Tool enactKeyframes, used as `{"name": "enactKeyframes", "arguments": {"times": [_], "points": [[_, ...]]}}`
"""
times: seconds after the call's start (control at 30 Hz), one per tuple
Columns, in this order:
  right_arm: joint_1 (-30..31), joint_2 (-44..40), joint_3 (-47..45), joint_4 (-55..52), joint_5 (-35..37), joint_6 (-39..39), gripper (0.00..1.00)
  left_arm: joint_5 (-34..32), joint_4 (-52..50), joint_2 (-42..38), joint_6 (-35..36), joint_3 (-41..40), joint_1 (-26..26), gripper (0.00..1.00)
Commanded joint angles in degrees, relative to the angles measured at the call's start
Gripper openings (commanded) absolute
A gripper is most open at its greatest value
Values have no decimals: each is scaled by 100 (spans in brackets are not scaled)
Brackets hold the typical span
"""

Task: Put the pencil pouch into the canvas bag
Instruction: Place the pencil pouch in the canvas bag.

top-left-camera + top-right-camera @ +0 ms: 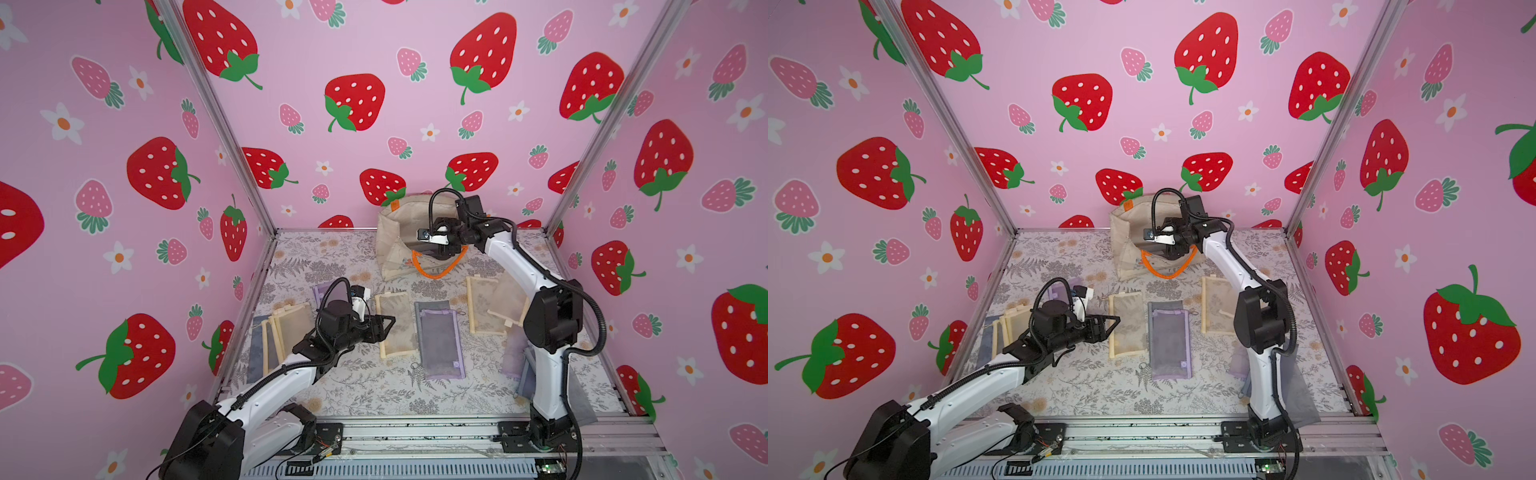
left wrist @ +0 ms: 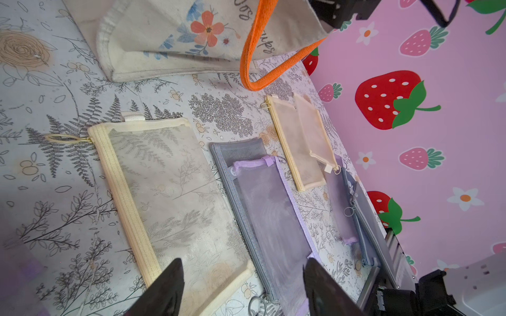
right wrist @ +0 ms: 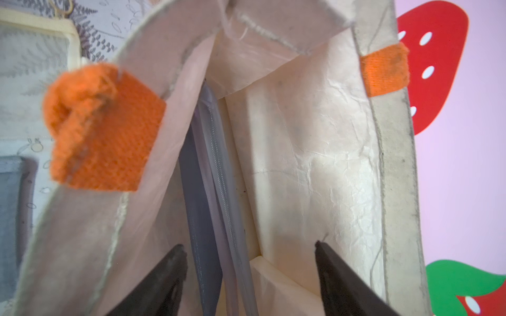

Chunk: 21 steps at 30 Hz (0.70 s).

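The cream canvas bag (image 1: 392, 253) (image 1: 1125, 253) stands at the back of the table, its mouth tipped toward the front. My right gripper (image 3: 249, 245) reaches into that mouth, its jaws open. A grey and lilac pencil pouch (image 3: 208, 191) stands on edge inside the bag between the spread fingers, and neither finger touches it. In both top views the right gripper's fingers are hidden by its wrist and the bag. My left gripper (image 2: 243, 260) (image 1: 384, 326) hangs open and holds nothing. It is above the left edge of a cream mesh pouch (image 2: 169, 191), left of a grey-lilac pouch (image 2: 268, 213).
An orange handle (image 1: 436, 272) droops from the bag onto the table. More mesh pouches (image 1: 515, 353) lie at the left (image 1: 286, 328), at the right (image 1: 490, 305) and by the right arm's base. Pink strawberry walls (image 1: 374, 124) enclose three sides.
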Motion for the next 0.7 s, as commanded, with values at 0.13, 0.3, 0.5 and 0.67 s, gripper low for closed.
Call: {"name": "enactKeyframes", "arguments": {"times": [0.13, 0.3, 0.5, 0.67], "points": [[-15, -1357, -486, 628, -30, 2579, 86, -133, -471, -201, -1, 211, -17, 71], [-33, -2804, -1938, 1416, 1467, 5587, 93, -117, -841, -240, 12, 320, -35, 73], [-33, -4426, -3864, 696, 1473, 7356, 99, -155, -1084, -85, -70, 452, -380, 74], [-33, -5179, -5317, 187, 750, 8099, 99, -420, -888, 328, -182, 579, -959, 73]]}}
